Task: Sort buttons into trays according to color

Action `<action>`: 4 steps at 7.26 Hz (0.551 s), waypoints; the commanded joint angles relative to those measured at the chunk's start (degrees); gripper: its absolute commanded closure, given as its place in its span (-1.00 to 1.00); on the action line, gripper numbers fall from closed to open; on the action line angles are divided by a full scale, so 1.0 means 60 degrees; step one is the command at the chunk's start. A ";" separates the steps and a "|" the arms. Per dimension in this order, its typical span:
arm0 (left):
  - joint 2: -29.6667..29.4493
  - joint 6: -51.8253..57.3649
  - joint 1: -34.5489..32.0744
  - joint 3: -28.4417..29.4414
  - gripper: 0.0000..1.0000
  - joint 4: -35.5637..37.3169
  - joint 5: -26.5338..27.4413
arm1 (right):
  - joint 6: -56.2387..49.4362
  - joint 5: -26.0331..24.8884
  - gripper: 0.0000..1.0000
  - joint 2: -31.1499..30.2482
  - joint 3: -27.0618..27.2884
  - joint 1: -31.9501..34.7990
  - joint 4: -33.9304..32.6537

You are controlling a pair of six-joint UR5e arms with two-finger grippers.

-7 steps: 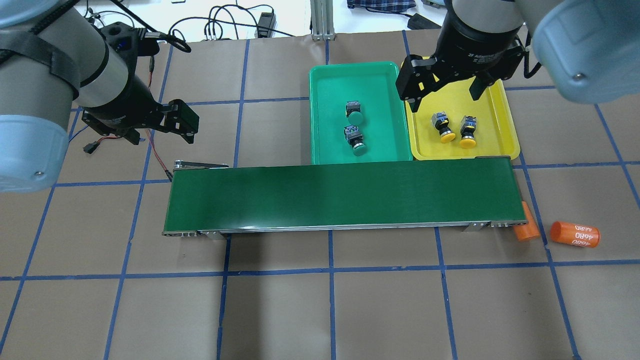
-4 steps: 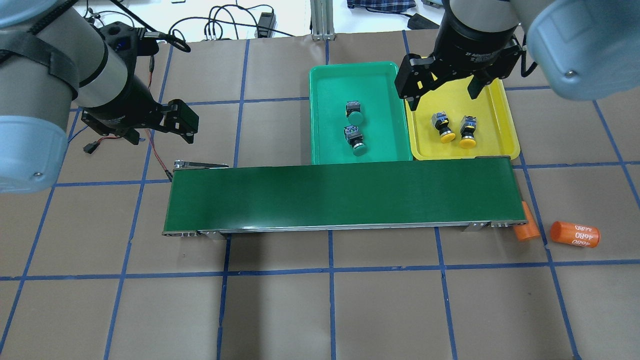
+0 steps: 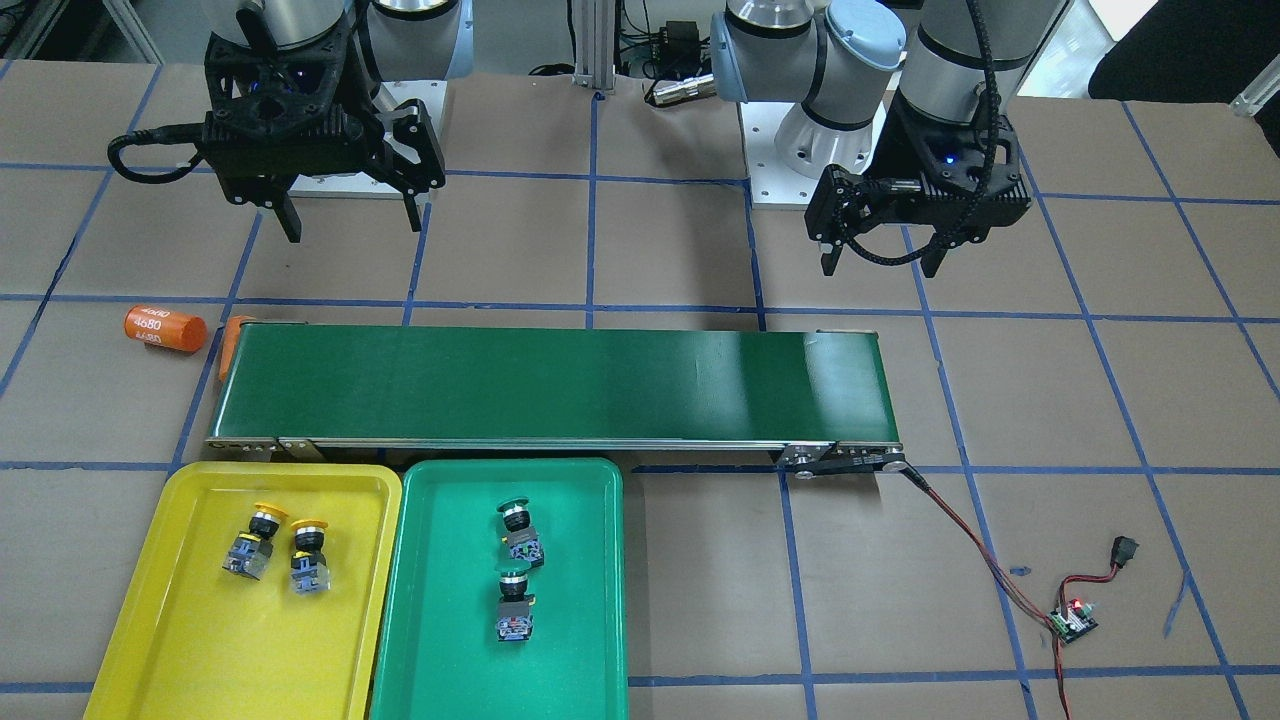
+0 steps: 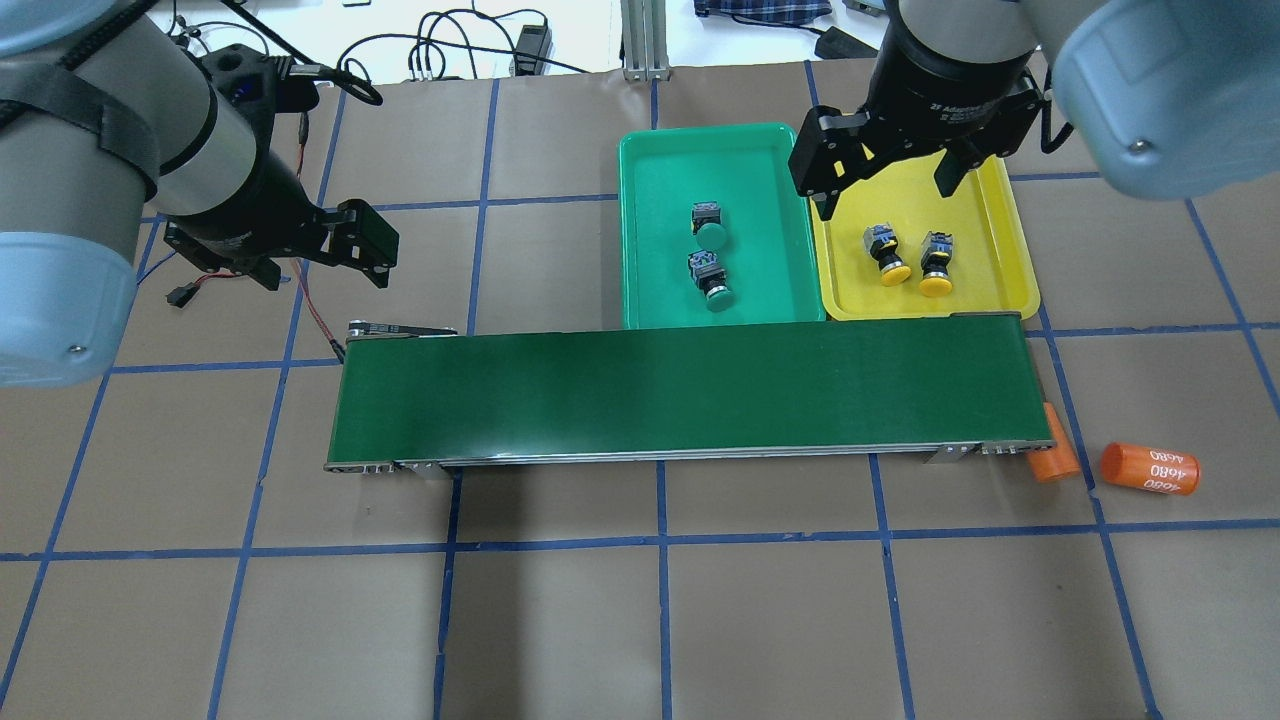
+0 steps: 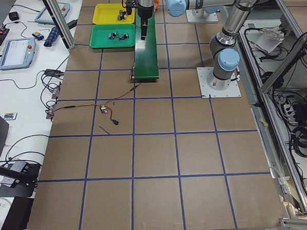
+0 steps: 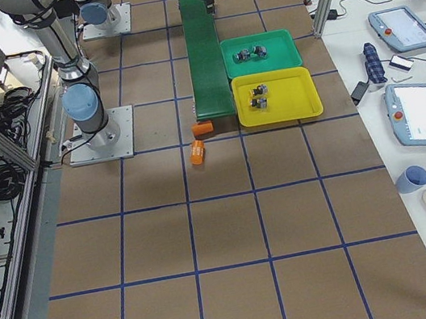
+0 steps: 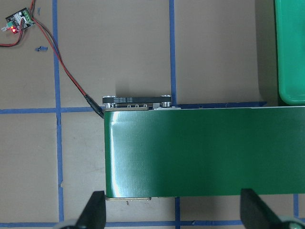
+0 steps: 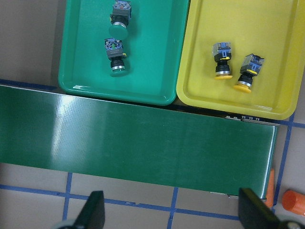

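Front view first: counting two yellow buttons [image 3: 250, 540] tipped on their sides in the yellow tray [image 3: 190, 650], near left, close together but not touching. Also two green buttons [image 3: 520, 532] in the green tray [image 3: 580, 630] just to the right, one nearer than the other. Far behind the belt [image 3: 550, 385]: right gripper [image 3: 350, 218] and left gripper [image 3: 884, 262], both with jaws spread wide, gripping nothing.

From overhead: same sorting. Right gripper hanging above the far edge of the yellow tray, left gripper well off to the left of both trays. Two orange cylinders [image 4: 1150, 468] by the belt's right end, not part of the job.

Side views: too small to add much, just trays side by side next to the belt.

Left wrist view: looking down on the belt's end, fingertips [image 7: 95, 210] wide apart with nothing between. Right wrist view: all four buttons colour-matched in their trays, jaws wide there too.

Looks finished to me. Guessing light, rigid plastic; rounded caps probably slippery and prone to rolling, so better to pinch across the square block body than the cap.
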 commanded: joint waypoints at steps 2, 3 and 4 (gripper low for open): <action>-0.0101 0.0046 -0.0261 0.0033 -1.00 -0.0096 0.0033 | 0.0000 -0.0024 -1.00 0.0007 0.0000 0.0000 -0.0035; 0.0115 0.0032 -0.0275 0.0120 -1.00 -0.0227 0.0033 | 0.0014 -0.0025 -1.00 0.0007 0.0000 -0.0014 -0.0035; 0.0103 0.0032 -0.0261 0.0107 -1.00 -0.0330 0.0077 | 0.0015 -0.0025 -1.00 0.0007 0.0000 -0.0015 -0.0151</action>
